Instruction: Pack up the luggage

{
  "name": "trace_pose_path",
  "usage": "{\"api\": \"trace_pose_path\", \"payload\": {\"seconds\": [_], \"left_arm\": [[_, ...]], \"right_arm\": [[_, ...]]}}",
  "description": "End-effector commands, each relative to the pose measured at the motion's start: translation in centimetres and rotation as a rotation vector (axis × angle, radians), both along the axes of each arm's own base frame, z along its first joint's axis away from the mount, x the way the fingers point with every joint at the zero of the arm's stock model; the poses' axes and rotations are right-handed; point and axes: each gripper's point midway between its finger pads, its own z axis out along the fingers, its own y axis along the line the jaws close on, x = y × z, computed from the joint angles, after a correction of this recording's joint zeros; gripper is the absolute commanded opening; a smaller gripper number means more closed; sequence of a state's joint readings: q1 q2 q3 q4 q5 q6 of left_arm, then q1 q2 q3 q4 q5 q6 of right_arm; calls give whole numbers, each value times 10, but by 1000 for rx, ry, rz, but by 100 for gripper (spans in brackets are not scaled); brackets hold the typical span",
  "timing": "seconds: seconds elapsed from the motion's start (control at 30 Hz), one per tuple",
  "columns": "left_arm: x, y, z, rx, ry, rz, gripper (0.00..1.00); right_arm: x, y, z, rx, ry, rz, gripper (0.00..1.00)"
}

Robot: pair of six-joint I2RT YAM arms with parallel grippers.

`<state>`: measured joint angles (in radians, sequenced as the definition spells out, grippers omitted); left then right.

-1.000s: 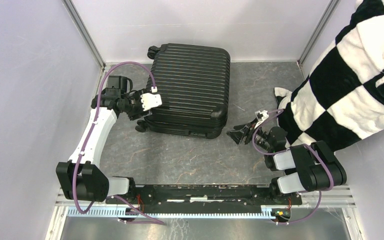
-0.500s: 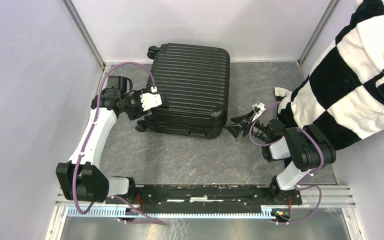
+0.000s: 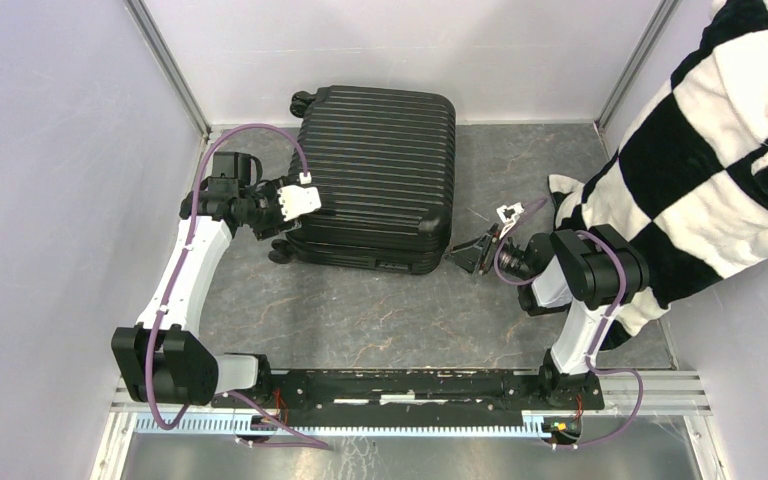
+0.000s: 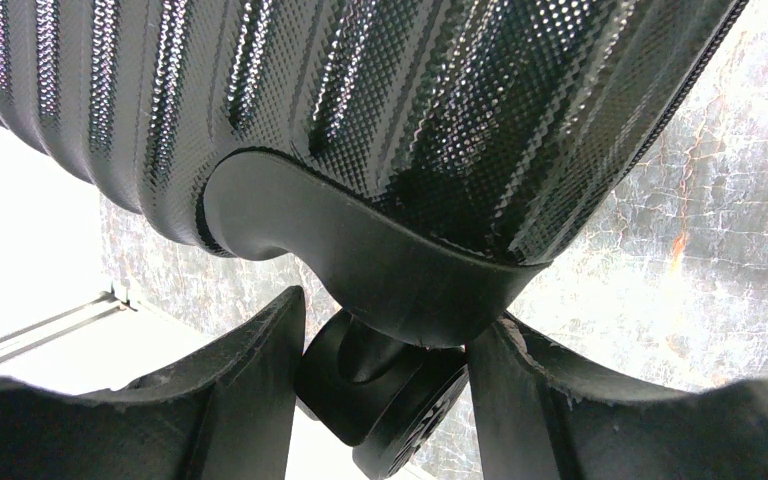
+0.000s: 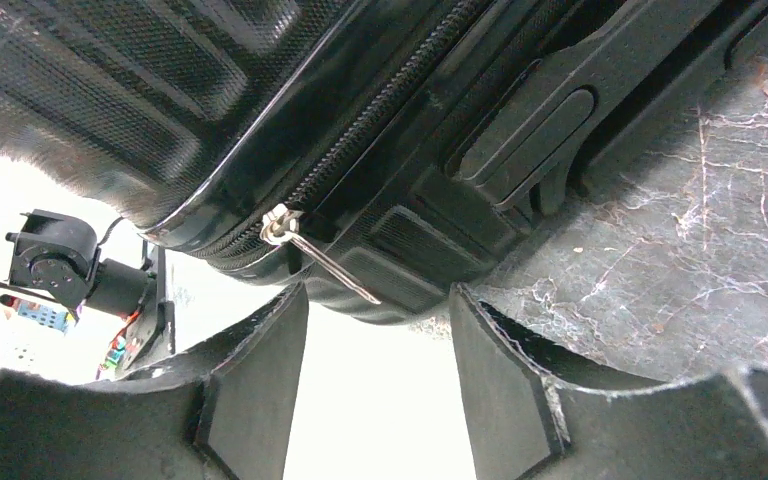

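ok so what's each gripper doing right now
left gripper: closed on a wheel of the suitcase
right gripper: open, holding nothing; the zipper pull sits just ahead, not gripped

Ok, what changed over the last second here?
The right gripper moved left and slightly farther from the bases, up to the near right corner of the suitcase. Its jaws are open, with the zipper pull between them and not gripped. The suitcase shifted slightly left. The left gripper stayed closed on the wheel.
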<state>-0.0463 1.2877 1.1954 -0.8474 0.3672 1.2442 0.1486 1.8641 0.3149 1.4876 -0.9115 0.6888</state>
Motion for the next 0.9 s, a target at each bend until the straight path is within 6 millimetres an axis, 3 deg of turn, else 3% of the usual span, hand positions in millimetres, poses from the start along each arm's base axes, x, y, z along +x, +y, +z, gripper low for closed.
{"api": "trace_pose_path", "payload": {"seconds": [0.0, 0.17, 0.3, 0.47, 0.6, 0.87], "left_arm": [[37, 9, 68, -61, -265, 112, 2], [35, 11, 69, -57, -266, 117, 2], [34, 11, 70, -52, -269, 113, 2], [34, 15, 71, -42, -272, 119, 2], [35, 16, 70, -40, -270, 122, 2], [36, 18, 71, -27, -276, 124, 2]], "right_arm": [[-2, 5, 63, 64, -368, 49, 60], [11, 1, 61, 10, -401, 24, 59], [21, -4, 54, -49, -415, 12, 70], [19, 0, 58, -45, -462, 73, 73], [6, 7, 78, 54, -510, 147, 69], [3, 18, 78, 42, -559, 201, 60]]}}
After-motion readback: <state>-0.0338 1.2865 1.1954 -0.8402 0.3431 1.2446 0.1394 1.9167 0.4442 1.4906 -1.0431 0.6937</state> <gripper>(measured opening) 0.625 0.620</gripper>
